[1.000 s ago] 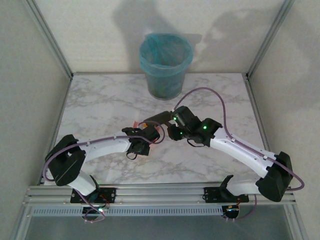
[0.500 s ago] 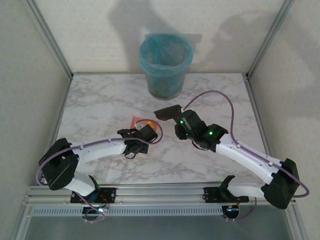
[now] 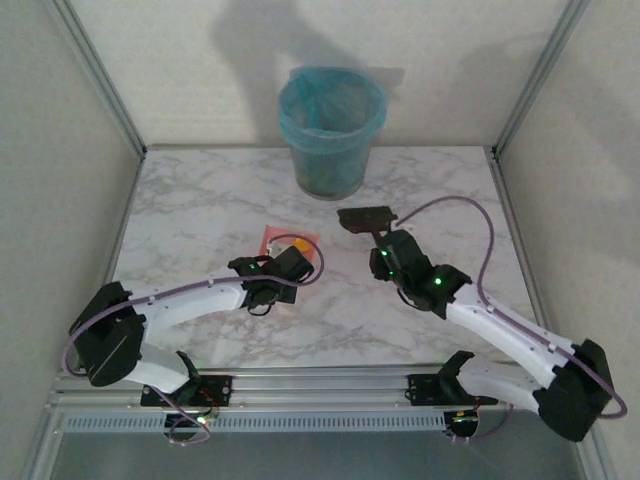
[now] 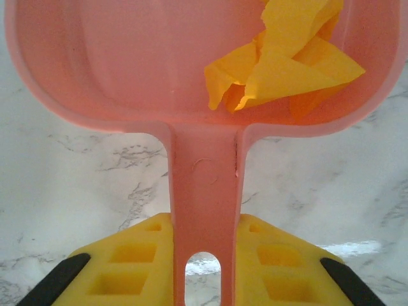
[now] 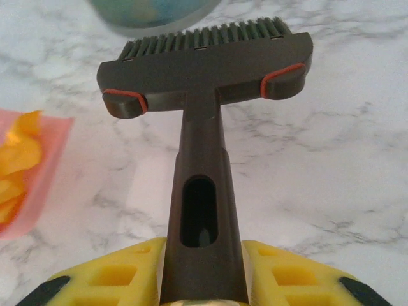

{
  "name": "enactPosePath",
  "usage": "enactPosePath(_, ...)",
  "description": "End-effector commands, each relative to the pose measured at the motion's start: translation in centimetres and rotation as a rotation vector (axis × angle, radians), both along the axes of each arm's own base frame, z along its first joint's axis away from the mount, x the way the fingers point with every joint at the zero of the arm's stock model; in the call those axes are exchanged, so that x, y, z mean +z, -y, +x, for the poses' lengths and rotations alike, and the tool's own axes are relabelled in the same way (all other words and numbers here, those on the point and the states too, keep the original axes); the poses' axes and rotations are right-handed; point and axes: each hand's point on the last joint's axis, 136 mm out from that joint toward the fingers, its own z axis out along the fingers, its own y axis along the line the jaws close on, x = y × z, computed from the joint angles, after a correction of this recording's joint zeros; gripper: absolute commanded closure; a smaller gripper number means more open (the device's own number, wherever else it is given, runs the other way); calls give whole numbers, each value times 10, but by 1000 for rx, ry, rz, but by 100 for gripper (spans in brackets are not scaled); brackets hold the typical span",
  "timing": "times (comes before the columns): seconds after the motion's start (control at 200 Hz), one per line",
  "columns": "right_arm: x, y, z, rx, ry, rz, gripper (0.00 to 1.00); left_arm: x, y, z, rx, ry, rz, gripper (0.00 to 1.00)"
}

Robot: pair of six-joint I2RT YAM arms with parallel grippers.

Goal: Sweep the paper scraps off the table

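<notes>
At the near edge, both arms reach in over the table [image 3: 200,200], and each gripper is loaded. The left gripper [image 4: 204,258] is clamped on the handle [image 4: 204,185] of the pink dustpan [image 4: 115,57], the yellow fingers [image 4: 131,268] pressing it from both sides low down, close to the hanging hole. Judgement: so short a hold leaves the pan free to swing about the jaws if it is raised or turned quickly. The paper scraps [image 4: 287,64] that can be made out are orange, crumpled and loosely piled in the right part of the pan, close to its wall and rim. They are light and unrestrained, so a tilt toward that side or a jolt would likely tip them back onto the marble. Whether the pan rests on the top or is lifted clear cannot be told. Just right of it, the right gripper [image 5: 203,271] is closed around the stem of the dark-bristled brush [image 5: 204,57], whose head is held off the surface in front of the blue-lined bin [image 3: 332,130]. Judgement: the brush head is near the bin's base, and a further forward reach could knock the bin. The two arms also work close together, so the pan's route to the bin passes the brush, and contact there would scatter the load.
</notes>
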Motion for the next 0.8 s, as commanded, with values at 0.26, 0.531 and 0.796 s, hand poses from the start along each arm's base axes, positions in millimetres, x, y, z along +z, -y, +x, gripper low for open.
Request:
enactPosePath(0.26, 1, 35, 17, -201, 106, 117, 100, 115, 41, 16, 8, 83, -177, 100)
enactPosePath(0.531, -15, 30, 19, -184, 69, 97, 100, 170, 77, 31, -16, 124, -193, 100)
enactPosePath(0.796, -28, 24, 22, -169, 35, 79, 100, 208, 121, 57, -71, 143, -211, 100)
